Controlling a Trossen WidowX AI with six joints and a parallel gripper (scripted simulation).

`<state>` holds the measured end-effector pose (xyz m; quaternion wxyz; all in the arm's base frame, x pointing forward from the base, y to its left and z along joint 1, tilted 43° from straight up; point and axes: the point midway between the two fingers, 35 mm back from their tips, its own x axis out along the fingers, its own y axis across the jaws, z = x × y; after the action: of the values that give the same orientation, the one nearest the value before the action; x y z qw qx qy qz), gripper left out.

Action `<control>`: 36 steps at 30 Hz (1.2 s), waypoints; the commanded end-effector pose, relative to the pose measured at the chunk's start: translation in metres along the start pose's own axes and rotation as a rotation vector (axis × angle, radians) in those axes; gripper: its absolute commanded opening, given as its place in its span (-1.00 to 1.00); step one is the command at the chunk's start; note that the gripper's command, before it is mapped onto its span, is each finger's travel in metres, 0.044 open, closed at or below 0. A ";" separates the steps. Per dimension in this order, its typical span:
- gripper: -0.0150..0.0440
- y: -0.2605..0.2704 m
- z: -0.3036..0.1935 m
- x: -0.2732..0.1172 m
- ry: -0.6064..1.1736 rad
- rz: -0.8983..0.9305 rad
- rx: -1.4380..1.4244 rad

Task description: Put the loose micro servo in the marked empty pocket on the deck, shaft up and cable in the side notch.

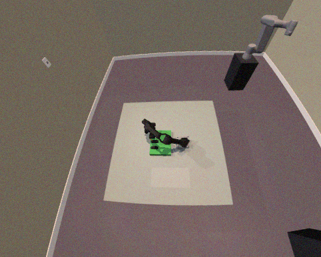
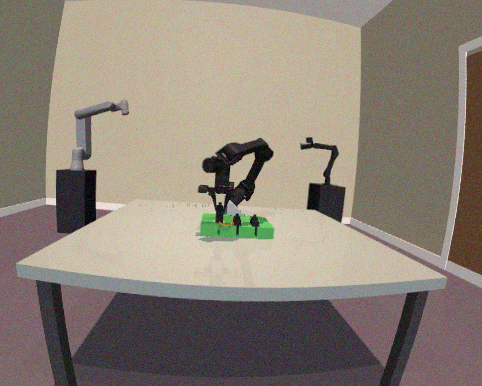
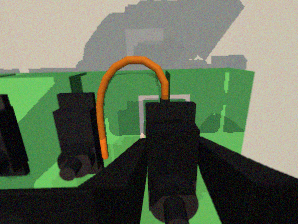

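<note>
The loose micro servo (image 3: 172, 165) (image 2: 219, 215) is black and held upright between the fingertips, its output shaft facing the wrist camera. My gripper (image 3: 170, 144) is shut on it. The green deck (image 3: 242, 100) (image 1: 168, 134) (image 2: 265, 233) lies below. The marked pocket's pale outline (image 3: 150, 97) shows behind the servo, which hides most of the pocket. The servo's exact height and its fit over the pocket cannot be told. Its orange cable (image 3: 134, 60) (image 2: 227, 224) leaves the servo's far end and arches left, its free end close to the neighbouring servo.
A seated black servo (image 3: 76, 125) (image 2: 237, 220) stands left of the held one in the wrist view, with another servo (image 3: 10, 135) (image 2: 255, 221) farther left. The deck rests on the pale table (image 1: 202, 186) (image 2: 334, 265). Two other arms stand on pedestals beyond the table.
</note>
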<state>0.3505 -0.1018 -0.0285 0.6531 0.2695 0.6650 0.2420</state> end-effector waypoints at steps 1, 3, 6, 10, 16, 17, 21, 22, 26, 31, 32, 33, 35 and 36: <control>-0.49 0.000 -0.001 0.004 -0.001 0.004 0.007; -0.49 0.000 -0.001 0.006 -0.001 0.004 0.007; -0.49 0.000 -0.001 0.009 -0.001 0.004 0.007; -0.49 0.000 -0.001 0.011 -0.001 0.004 0.007; -0.49 0.000 -0.001 0.011 -0.001 0.004 0.007; -0.49 0.000 -0.001 0.011 -0.001 0.004 0.007; -0.49 0.000 -0.001 0.012 -0.001 0.004 0.007; -0.49 0.000 -0.001 0.012 -0.001 0.004 0.007; -0.49 0.000 -0.001 0.017 -0.001 0.004 0.007; -0.49 0.000 -0.001 0.022 -0.001 0.005 0.007; -0.49 0.000 -0.001 0.023 -0.001 0.005 0.007; -0.49 0.000 -0.001 0.024 -0.001 0.005 0.007; -0.49 0.000 -0.001 0.026 -0.001 0.005 0.007; -0.49 0.000 -0.001 0.027 -0.002 0.005 0.007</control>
<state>0.3499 -0.0855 -0.0463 0.6521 0.2698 0.6660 0.2417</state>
